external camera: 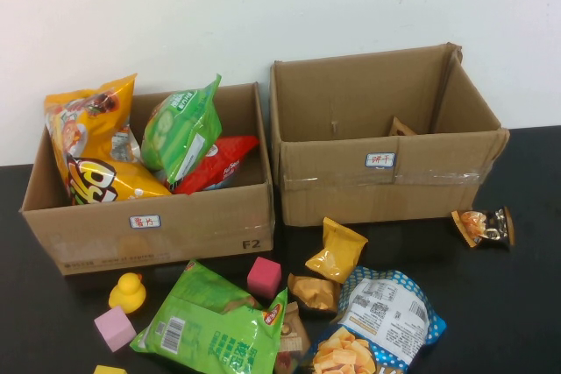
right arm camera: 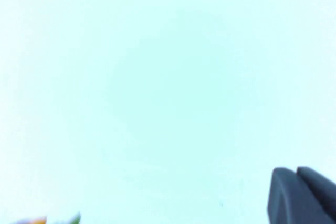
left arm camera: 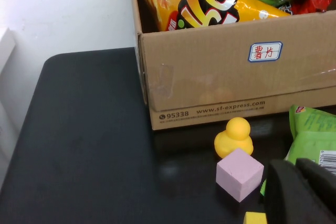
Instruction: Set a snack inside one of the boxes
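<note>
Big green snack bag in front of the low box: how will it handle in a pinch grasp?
The green bag looks puffed and crinkled, so it is probably light and will dent. Its glossy film may slip. Both the left gripper and the right gripper are shut and away from it.

The left gripper (left arm camera: 302, 192) is sitting shut, high over the black table (left arm camera: 79, 140), and the pink cube (left arm camera: 240, 173) and yellow duck (left arm camera: 234, 137) are crowding just ahead of it, with the lower box (left arm camera: 236, 82) walling off everything beyond. Off to its open side the tabletop is lying bare. The lower box is already bulging with chip bags (external camera: 92, 142), while the taller box (external camera: 381, 172) is looking mostly open inside. The right gripper (right arm camera: 304, 195), shut too, is facing only pale wall.
</note>
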Controlling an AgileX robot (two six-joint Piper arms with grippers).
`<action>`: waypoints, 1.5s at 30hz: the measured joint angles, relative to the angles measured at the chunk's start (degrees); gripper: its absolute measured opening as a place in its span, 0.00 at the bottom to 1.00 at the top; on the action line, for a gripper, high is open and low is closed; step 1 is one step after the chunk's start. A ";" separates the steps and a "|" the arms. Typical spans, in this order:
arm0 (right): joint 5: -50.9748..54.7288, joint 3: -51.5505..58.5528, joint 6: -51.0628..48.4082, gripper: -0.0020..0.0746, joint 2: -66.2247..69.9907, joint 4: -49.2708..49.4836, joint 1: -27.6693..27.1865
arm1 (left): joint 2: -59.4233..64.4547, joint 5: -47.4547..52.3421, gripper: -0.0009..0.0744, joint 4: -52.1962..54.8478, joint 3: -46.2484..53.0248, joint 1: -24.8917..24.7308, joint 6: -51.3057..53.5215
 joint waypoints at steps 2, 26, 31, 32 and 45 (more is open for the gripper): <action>-1.64 0.00 1.26 0.02 -1.50 1.03 0.00 | 0.00 0.00 0.01 0.00 0.00 -0.01 0.10; 3.16 16.85 74.16 0.02 -3.51 -68.32 -6.74 | 0.00 0.13 0.01 0.00 0.00 0.34 0.12; 1.60 25.05 62.85 0.02 -5.05 -70.49 -6.74 | 0.00 0.13 0.01 0.00 0.00 0.34 0.27; 2.13 25.09 61.91 0.02 -5.05 -70.50 -6.74 | 0.00 0.13 0.01 0.00 0.00 0.34 0.27; 5.67 25.09 66.45 0.02 -5.05 -70.94 -6.74 | 0.00 0.13 0.01 0.00 0.00 0.34 0.36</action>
